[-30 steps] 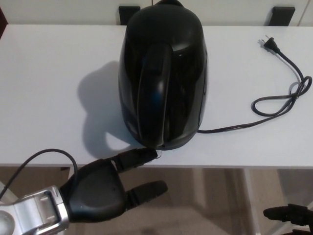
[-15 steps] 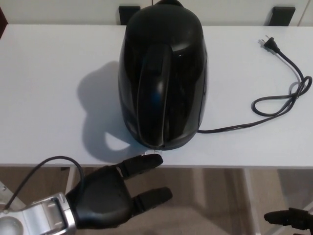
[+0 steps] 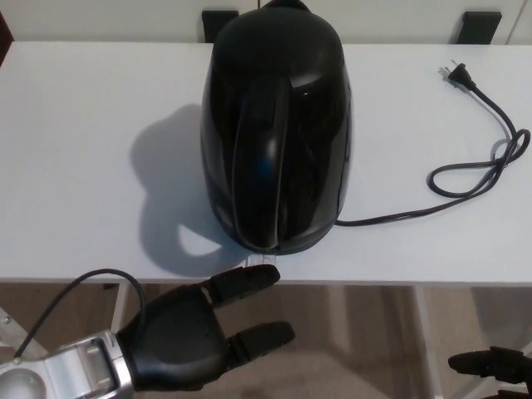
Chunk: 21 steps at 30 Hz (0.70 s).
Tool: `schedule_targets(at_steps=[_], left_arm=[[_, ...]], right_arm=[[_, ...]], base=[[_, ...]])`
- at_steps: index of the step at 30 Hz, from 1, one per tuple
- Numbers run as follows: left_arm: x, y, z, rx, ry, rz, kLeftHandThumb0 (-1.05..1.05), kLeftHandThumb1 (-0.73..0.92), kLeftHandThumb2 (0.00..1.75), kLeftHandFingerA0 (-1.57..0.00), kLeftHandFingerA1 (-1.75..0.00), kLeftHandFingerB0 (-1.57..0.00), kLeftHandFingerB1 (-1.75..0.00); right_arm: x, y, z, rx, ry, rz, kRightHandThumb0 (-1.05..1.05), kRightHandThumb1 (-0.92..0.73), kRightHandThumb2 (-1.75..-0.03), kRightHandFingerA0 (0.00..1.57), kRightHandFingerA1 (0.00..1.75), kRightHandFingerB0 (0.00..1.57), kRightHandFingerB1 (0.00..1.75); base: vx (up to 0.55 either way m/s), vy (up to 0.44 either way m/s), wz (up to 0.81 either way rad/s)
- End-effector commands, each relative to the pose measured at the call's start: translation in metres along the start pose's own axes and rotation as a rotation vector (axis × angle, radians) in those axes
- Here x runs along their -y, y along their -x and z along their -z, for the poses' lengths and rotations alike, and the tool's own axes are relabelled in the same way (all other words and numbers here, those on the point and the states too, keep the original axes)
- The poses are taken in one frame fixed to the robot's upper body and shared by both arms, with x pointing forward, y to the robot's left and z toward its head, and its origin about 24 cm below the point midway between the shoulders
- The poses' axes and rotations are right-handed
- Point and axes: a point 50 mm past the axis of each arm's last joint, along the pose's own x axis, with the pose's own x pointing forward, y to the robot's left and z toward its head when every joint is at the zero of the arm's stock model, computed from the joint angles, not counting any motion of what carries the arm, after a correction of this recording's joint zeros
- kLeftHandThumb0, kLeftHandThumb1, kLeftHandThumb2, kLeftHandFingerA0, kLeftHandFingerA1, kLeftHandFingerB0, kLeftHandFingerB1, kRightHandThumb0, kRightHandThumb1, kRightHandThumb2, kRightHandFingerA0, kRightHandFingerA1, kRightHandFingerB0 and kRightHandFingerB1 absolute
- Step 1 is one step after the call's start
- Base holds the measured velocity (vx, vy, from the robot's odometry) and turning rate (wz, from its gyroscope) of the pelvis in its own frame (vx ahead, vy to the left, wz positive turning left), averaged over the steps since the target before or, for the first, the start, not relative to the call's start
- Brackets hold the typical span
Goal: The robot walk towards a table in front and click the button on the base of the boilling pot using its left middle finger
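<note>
The glossy black electric boiling pot (image 3: 278, 133) with its arched handle stands on the white rectangular worktop (image 3: 75, 150), midway along its width, with its base close to the near edge. A small pale button tab (image 3: 264, 260) shows at the foot of the base, at the near edge. The black left hand (image 3: 195, 332) sits below the near edge, left of centre. Its fingers (image 3: 245, 283) are spread apart and hold nothing; the upper fingertip lies just beside the tab, and contact cannot be confirmed. A black power cord (image 3: 474, 170) runs from the base toward the right edge, loops, and ends in a plug near the far right corner. Only part of the right hand (image 3: 490, 363) shows at the bottom right corner; its state cannot be determined.
</note>
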Motion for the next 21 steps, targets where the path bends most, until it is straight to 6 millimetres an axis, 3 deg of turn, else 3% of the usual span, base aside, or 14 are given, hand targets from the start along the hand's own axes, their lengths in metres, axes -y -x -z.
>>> schedule_targets(at_steps=[1,5,7,8,11,12,13,14,17,21], left_arm=[[0.006,0.002,0.007,-0.028,-0.019,0.088,-0.55,0.48,0.85,0.0,-0.23,0.0,-0.23],[0.008,0.005,0.0,-0.012,-0.023,0.08,-0.56,0.49,0.85,0.0,-0.24,0.0,-0.24],[0.006,0.008,-0.005,0.002,-0.014,0.025,-0.5,0.46,0.85,0.0,-0.32,0.0,-0.3],[0.004,0.008,-0.006,0.008,-0.013,0.023,-0.5,0.61,0.77,-0.04,-0.25,-0.02,-0.17],[-0.01,0.014,-0.03,0.08,0.013,-0.024,-0.48,0.61,0.75,-0.05,-0.28,-0.03,-0.21],[-0.011,0.016,-0.037,0.103,0.028,-0.035,-0.5,0.41,0.82,0.0,-0.36,0.0,-0.31],[-0.012,0.018,-0.044,0.121,0.048,-0.032,-0.56,0.42,0.82,0.0,-0.3,0.0,-0.27],[-0.01,0.021,-0.053,0.141,0.084,-0.034,-0.55,0.54,0.73,-0.09,-0.32,-0.01,-0.25],[0.0,0.032,-0.073,0.167,0.132,-0.045,-0.49,0.63,0.59,-0.13,-0.27,-0.06,-0.25],[0.024,0.046,-0.08,0.12,0.186,0.011,-0.53,0.6,0.76,-0.07,-0.34,-0.01,-0.22]], right_arm=[[0.006,0.001,0.001,-0.01,0.016,0.008,-0.21,-0.47,-0.54,0.84,0.57,0.65,0.51],[0.004,0.005,0.006,-0.022,0.01,0.0,-0.21,-0.47,-0.54,0.83,0.57,0.64,0.5],[0.003,0.006,0.007,-0.02,0.014,-0.003,-0.22,-0.47,-0.53,0.84,0.58,0.64,0.5],[0.003,0.006,0.007,-0.019,0.017,-0.004,-0.23,-0.48,-0.53,0.83,0.58,0.63,0.5],[0.003,0.008,0.008,-0.019,0.035,-0.019,-0.31,-0.49,-0.53,0.81,0.57,0.64,0.49],[0.003,0.008,0.008,-0.02,0.033,-0.015,-0.32,-0.47,-0.53,0.82,0.57,0.65,0.5],[0.003,0.008,0.008,-0.023,0.031,-0.012,-0.3,-0.45,-0.53,0.84,0.58,0.67,0.5],[0.002,0.008,0.008,-0.03,0.028,-0.012,-0.27,-0.47,-0.54,0.83,0.58,0.65,0.5],[0.002,0.007,0.008,-0.037,0.03,-0.012,-0.23,-0.47,-0.53,0.84,0.56,0.65,0.5],[0.003,0.005,0.009,-0.042,0.03,-0.009,-0.19,-0.47,-0.53,0.83,0.56,0.65,0.5]], base=[[0.0,0.0,0.0],[0.0,0.0,0.0],[0.0,0.0,0.0],[0.0,0.0,0.0],[0.0,0.0,0.0],[0.0,0.0,0.0],[0.0,0.0,0.0],[0.0,0.0,0.0],[0.0,0.0,0.0],[0.0,0.0,0.0]])
